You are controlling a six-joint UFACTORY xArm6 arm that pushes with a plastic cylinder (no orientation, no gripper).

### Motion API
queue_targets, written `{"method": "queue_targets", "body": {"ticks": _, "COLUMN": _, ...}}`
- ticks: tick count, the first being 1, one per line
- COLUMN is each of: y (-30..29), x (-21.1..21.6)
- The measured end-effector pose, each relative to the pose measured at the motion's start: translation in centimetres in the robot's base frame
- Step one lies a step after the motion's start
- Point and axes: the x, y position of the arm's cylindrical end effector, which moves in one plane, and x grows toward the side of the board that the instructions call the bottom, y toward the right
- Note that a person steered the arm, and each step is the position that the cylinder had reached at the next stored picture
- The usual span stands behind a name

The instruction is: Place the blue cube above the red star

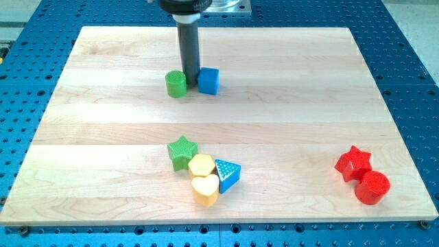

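The blue cube [208, 80] sits on the wooden board [103, 137] near the view's top centre. The red star [353, 163] lies far off at the view's lower right. My tip [190, 87] is the lower end of the dark rod. It stands between the blue cube on its right and a green cylinder [176, 84] on its left, close to or touching both.
A red cylinder [372, 187] sits just below and right of the red star. A cluster lies at the bottom centre: a green star [182, 151], a yellow hexagon [201, 165], a yellow heart [205, 189] and a blue triangle [227, 174].
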Motion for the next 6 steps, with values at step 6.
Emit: {"method": "queue_targets", "body": {"ticks": 6, "y": 21.8, "x": 4.2}}
